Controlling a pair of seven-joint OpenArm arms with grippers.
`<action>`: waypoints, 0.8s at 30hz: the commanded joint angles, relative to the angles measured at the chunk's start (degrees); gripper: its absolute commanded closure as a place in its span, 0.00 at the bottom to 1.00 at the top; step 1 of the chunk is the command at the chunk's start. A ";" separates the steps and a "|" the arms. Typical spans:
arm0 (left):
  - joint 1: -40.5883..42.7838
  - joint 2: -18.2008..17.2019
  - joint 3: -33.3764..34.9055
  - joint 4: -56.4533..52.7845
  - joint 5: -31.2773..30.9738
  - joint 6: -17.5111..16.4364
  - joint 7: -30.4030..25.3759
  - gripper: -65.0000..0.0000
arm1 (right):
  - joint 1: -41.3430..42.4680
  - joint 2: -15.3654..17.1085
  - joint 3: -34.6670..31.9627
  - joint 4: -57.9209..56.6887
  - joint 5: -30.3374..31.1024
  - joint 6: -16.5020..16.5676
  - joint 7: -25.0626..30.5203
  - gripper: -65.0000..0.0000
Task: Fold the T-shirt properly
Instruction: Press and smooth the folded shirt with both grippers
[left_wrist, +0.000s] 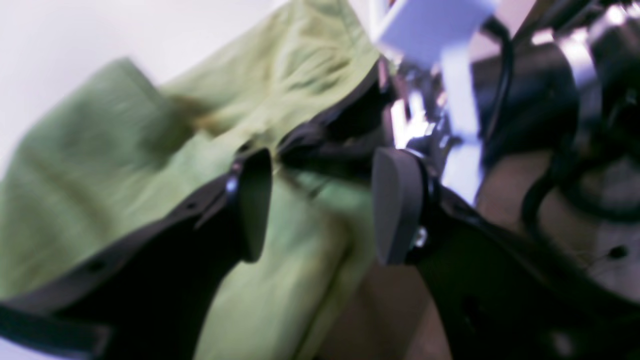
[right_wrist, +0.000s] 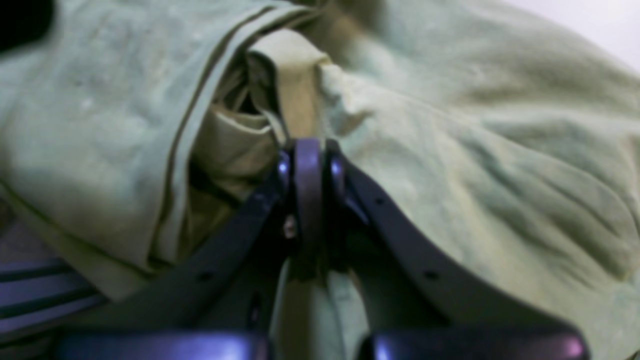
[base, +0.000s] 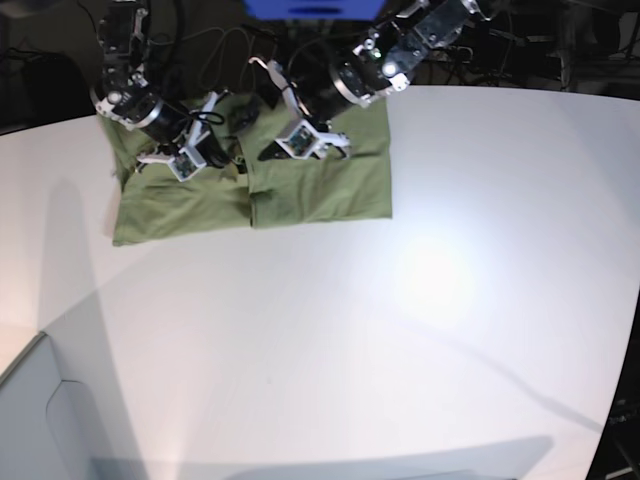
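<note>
The olive-green T-shirt (base: 320, 195) lies bunched at the far left of the white table, partly folded, with a lower flap at the left (base: 170, 215). My right gripper (right_wrist: 307, 150) is shut on a raised fold of the shirt's fabric (right_wrist: 295, 75) near a hem; in the base view it is at the shirt's left part (base: 165, 158). My left gripper (left_wrist: 325, 205) is open, its pads (left_wrist: 255, 205) apart well above the shirt (left_wrist: 125, 150), with nothing between them; in the base view it hovers over the shirt's upper middle (base: 300, 145).
The white table (base: 400, 300) stretches to the front and right. A blue box (base: 310, 8) and dark cables (base: 230, 40) stand behind the shirt at the table's back edge. A grey panel (base: 40, 420) is at the front left.
</note>
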 joint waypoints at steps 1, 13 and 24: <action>-0.04 -0.71 -0.26 2.23 -0.27 -0.38 -1.66 0.52 | 0.14 0.40 0.33 0.65 -0.77 1.06 -0.88 1.00; 7.78 -2.64 -23.55 1.18 -0.27 -0.73 -1.66 0.52 | -0.39 0.93 5.70 12.78 -0.50 1.06 -8.00 0.45; 7.43 2.90 -30.41 -8.05 -0.27 -0.82 -1.93 0.52 | 6.03 -5.58 22.58 14.98 -0.33 1.06 -13.28 0.25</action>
